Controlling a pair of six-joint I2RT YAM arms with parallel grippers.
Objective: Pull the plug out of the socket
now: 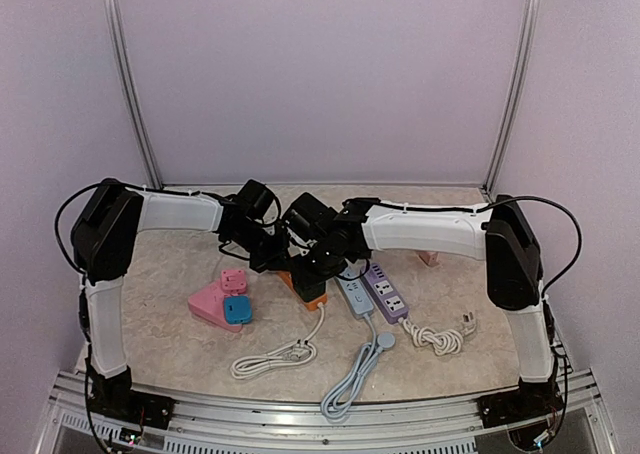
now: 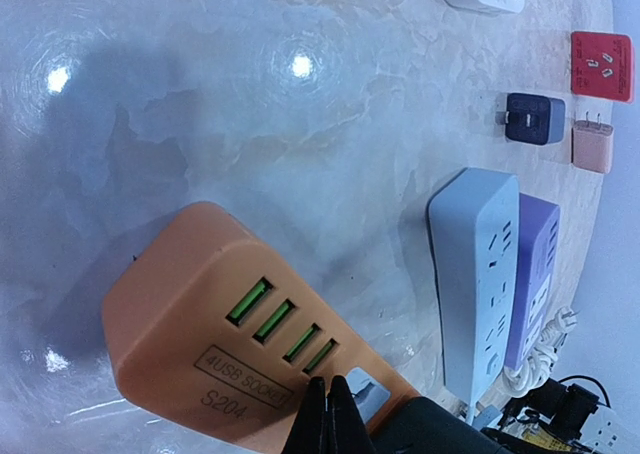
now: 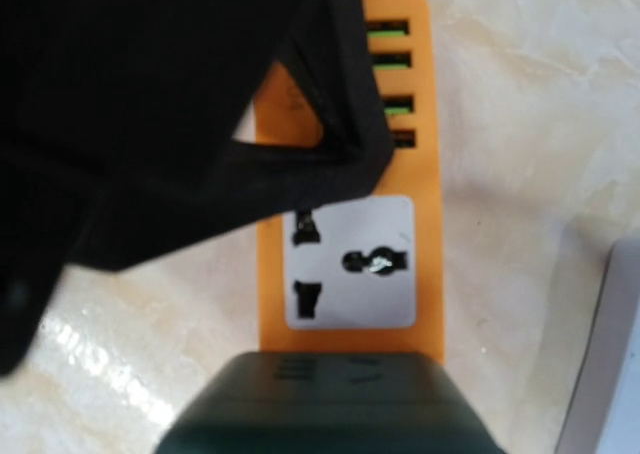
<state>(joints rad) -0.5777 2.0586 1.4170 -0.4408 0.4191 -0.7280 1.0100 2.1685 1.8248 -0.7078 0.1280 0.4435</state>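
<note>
An orange power strip (image 1: pixel 310 291) with green USB slots lies at mid-table and fills the left wrist view (image 2: pixel 200 314). A dark plug (image 3: pixel 335 404) sits in its near end, next to a free white socket face (image 3: pixel 350 264); the plug also shows in the left wrist view (image 2: pixel 445 429). My left gripper (image 2: pixel 328 399) is shut, with its tips pressed on the strip just beside the USB slots. My right gripper (image 1: pixel 322 266) is over the strip's plug end. The plug fills the space at its jaws and hides its fingertips.
A grey-blue strip (image 1: pixel 353 296) and a purple strip (image 1: pixel 388 292) lie just right of the orange one, with coiled cords (image 1: pixel 350 374) towards the front. Pink and blue adapters (image 1: pixel 224 302) lie to the left. White, red, navy and pink adapters (image 2: pixel 590 144) lie farther back.
</note>
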